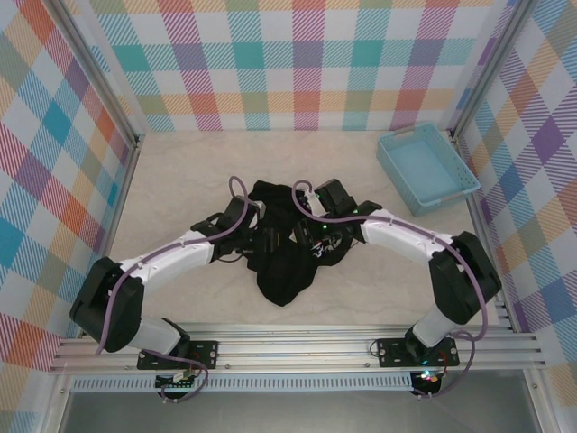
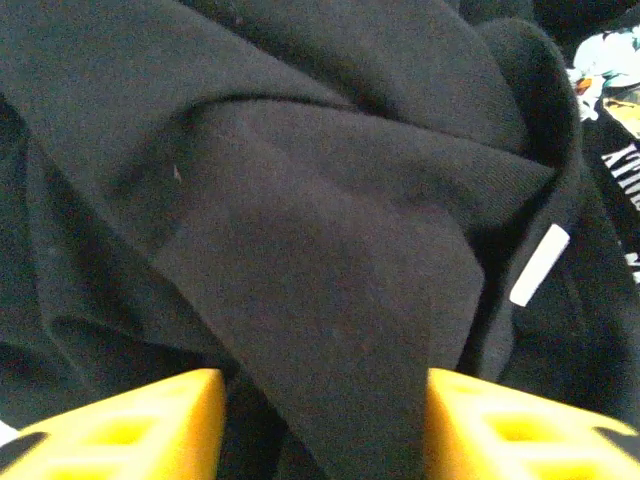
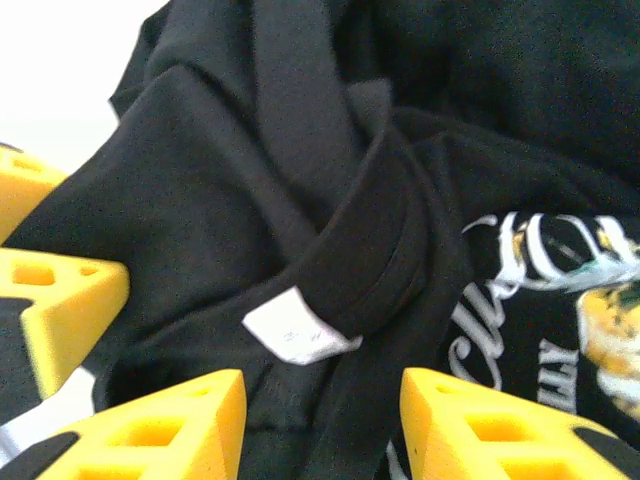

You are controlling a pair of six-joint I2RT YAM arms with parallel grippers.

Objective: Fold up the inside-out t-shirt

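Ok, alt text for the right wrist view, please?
Bunched black t-shirt, a white tag on its folded band at centre, multicoloured print at right. Along the bottom, the right tool has its yellow fingers apart with cloth between them.

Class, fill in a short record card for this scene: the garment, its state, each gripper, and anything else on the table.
garment: black t-shirt, crumpled in a heap mid-table
print: multicoloured print, partly showing
label: white label showing among the folds
left gripper: fingers apart, cloth between them; grip unclear
right gripper: fingers apart, cloth between them; grip unclear
other: light blue bin, far right, apart from the shirt
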